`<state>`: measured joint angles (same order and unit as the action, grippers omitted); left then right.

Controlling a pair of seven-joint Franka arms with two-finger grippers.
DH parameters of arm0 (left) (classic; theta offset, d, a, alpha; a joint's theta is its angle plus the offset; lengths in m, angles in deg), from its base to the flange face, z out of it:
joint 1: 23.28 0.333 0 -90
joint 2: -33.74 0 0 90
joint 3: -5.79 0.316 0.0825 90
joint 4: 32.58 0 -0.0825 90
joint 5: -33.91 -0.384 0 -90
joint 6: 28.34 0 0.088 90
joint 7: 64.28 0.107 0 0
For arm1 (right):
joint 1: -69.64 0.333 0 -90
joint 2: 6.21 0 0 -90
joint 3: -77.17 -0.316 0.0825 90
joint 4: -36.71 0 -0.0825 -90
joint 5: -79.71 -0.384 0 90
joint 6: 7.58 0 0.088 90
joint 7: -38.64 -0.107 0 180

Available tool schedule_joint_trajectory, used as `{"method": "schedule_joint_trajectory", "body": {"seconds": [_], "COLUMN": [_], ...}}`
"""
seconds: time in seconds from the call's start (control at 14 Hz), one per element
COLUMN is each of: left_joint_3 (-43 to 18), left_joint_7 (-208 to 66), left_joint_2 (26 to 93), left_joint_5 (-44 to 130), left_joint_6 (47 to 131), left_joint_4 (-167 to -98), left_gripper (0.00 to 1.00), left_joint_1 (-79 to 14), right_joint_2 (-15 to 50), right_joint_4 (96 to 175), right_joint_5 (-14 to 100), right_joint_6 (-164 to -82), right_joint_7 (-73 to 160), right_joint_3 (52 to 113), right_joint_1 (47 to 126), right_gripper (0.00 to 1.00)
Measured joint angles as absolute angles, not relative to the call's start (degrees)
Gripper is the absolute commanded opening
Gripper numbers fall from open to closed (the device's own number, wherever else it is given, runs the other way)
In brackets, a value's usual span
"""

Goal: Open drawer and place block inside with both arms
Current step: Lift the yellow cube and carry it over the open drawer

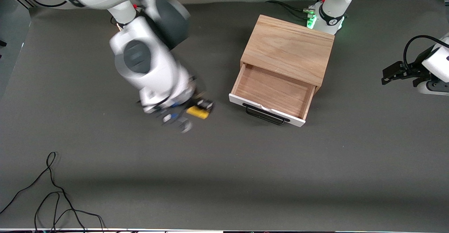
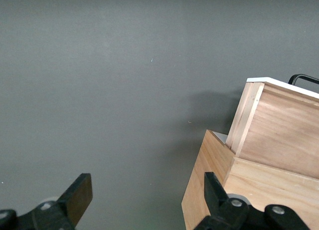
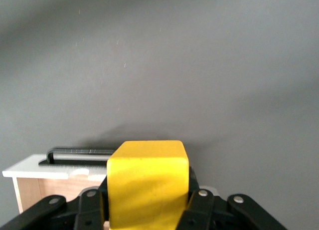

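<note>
Your right gripper (image 1: 196,109) has its fingers pinching the small bright yellow cube (image 3: 147,182) over the grey counter (image 1: 315,177), toward the right arm's end from the open white-fronted drawer (image 1: 272,90) (still empty). Left gripper (image 2: 144,200) waits beside the light wooden cabinet (image 1: 289,48), fingers spread.

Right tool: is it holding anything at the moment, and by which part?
Yes. The right tool is shut on the yellow block, gripping its two side faces. The left tool is open and holds nothing.

Even, soft overhead light; the right arm (image 1: 147,64) is motion-blurred, and shadows stay faint.
</note>
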<state>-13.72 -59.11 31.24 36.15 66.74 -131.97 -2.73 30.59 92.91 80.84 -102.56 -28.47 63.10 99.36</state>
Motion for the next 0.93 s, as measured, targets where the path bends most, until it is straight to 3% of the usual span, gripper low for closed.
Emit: {"method": "schedule_joint_trajectory", "body": {"seconds": [0.21, 0.57, 0.93], "left_joint_3": [-14.0, -13.7, 1.8], "left_joint_7": [-61.5, -61.8, -62.1], "left_joint_2": [31.2, 31.7, 32.7], "left_joint_5": [36.2, 36.2, 36.2], "left_joint_6": [66.8, 66.9, 66.9], "left_joint_4": [-131.9, -130.6, -130.0], "left_gripper": [1.0, 1.0, 1.0], "left_joint_1": [-3.5, -4.5, -21.6], "right_joint_2": [32.3, 37.5, 43.3], "right_joint_4": [93.0, 93.2, 93.5], "right_joint_5": [84.8, 91.3, 95.8], "right_joint_6": [-105.0, -109.7, -114.9], "right_joint_7": [-37.4, -46.1, -51.5], "right_joint_3": [63.2, 63.3, 63.3], "right_joint_1": [107.7, 114.0, 118.0], "right_gripper": [0.0, 0.0, 0.0]}}
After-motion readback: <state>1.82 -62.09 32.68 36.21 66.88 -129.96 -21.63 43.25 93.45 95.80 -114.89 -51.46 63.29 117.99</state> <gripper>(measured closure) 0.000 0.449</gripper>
